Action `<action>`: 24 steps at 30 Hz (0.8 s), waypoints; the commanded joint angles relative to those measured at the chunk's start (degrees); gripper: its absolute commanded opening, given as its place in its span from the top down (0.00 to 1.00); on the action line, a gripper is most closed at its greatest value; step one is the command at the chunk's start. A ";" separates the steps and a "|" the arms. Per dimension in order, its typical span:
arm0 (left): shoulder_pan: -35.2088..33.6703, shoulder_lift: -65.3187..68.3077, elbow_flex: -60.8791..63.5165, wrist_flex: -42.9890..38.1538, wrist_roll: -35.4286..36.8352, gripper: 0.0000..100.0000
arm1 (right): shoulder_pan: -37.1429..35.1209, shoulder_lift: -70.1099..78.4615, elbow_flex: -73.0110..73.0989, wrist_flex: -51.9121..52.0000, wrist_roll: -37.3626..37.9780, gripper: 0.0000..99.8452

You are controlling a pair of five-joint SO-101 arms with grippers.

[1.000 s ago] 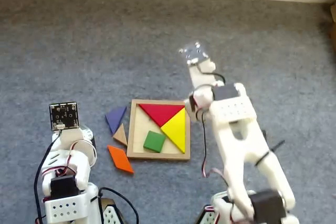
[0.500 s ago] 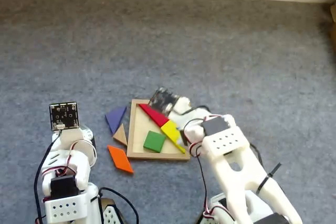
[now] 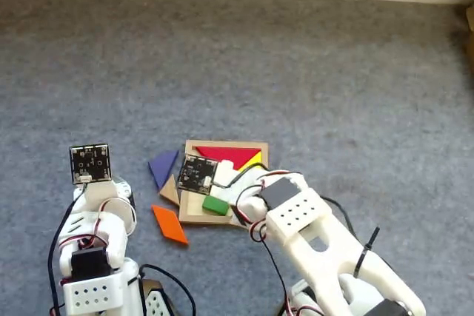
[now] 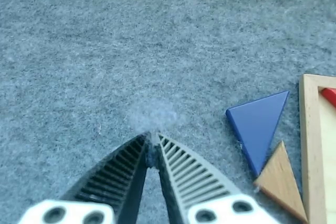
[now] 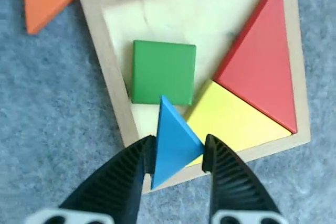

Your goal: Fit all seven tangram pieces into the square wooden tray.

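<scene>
The square wooden tray holds a red triangle, a yellow triangle and a green square. My right arm stretches across the tray's near side. In its wrist view the right gripper is shut on a light blue triangle, held over the tray's rim just beside the green square and the yellow triangle. The red triangle lies beyond. My left gripper is shut and holds nothing, over bare carpet left of the tray.
On the carpet left of the tray lie a dark blue triangle, a small tan triangle and an orange parallelogram. The left wrist view has the dark blue triangle and tan triangle beside the tray rim. Grey carpet surrounds everything.
My right arm has swung from beyond the tray's right side down and leftward, ending over the tray's near part beside the green square. The left arm has not moved.
</scene>
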 commanded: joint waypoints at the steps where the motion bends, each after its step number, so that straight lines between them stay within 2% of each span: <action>1: -0.48 -0.48 1.10 -0.88 -0.62 0.99 | -1.10 -1.45 -0.22 -1.01 0.44 0.87; 7: -0.48 -0.48 1.10 -0.88 -0.62 0.99 | -1.10 -1.45 0.04 -0.75 0.18 0.73; 15: -0.48 -0.48 1.10 -0.79 -0.62 0.99 | -1.19 -2.15 2.15 -0.84 0.09 0.73; 17: -0.48 -0.48 1.10 -0.79 -0.62 0.99 | -1.19 -2.15 2.15 -0.92 -2.73 0.76; 23: -0.57 -0.48 1.10 -0.79 -0.62 0.99 | -1.19 -1.54 0.31 -4.18 -12.13 1.00; 24: -0.57 -0.48 1.10 -0.79 -0.62 0.99 | -1.19 -1.54 0.40 -4.97 -12.75 1.00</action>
